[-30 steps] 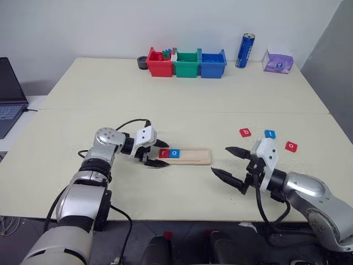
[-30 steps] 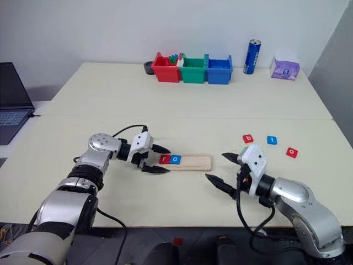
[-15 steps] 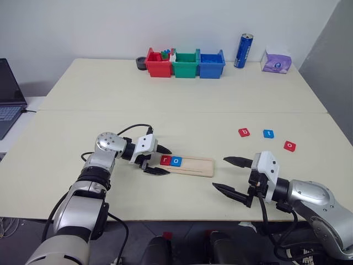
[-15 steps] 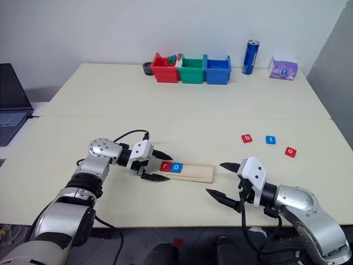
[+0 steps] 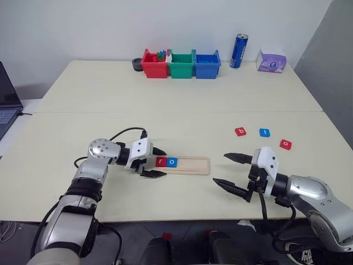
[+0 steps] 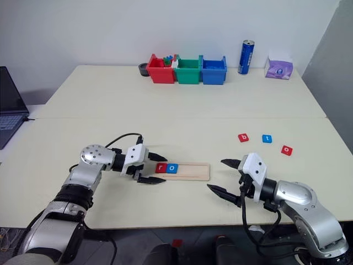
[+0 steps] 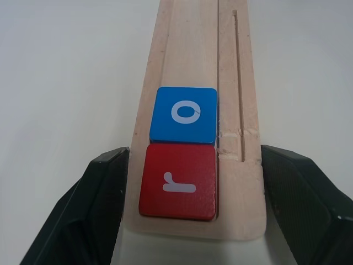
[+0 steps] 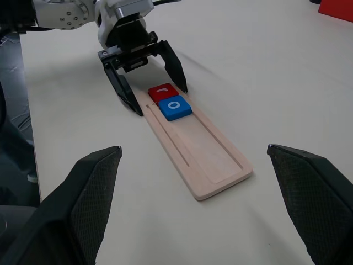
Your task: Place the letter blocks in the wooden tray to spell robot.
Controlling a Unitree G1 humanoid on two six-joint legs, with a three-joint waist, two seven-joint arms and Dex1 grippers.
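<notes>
At tray (image 5: 190, 165) left end, r (image 5: 160, 162) and blue o (image 5: 172, 162) staying seated; left gripper (image 5: 164, 163) still gripping the tray by its edges. Right gripper (image 5: 221, 168) hanging wide. b (image 5: 240, 132), t (image 5: 265, 132), red o (image 5: 285, 144) waiting far right, untouched.

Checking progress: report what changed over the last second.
The left gripper moved the tray a little toward the table's front edge; nothing was gripped or released; the head view shifted too. The left gripper's jaws grip the wooden tray's end by red r and blue o; right gripper open; red b, blue t, red o lie loose.
</notes>
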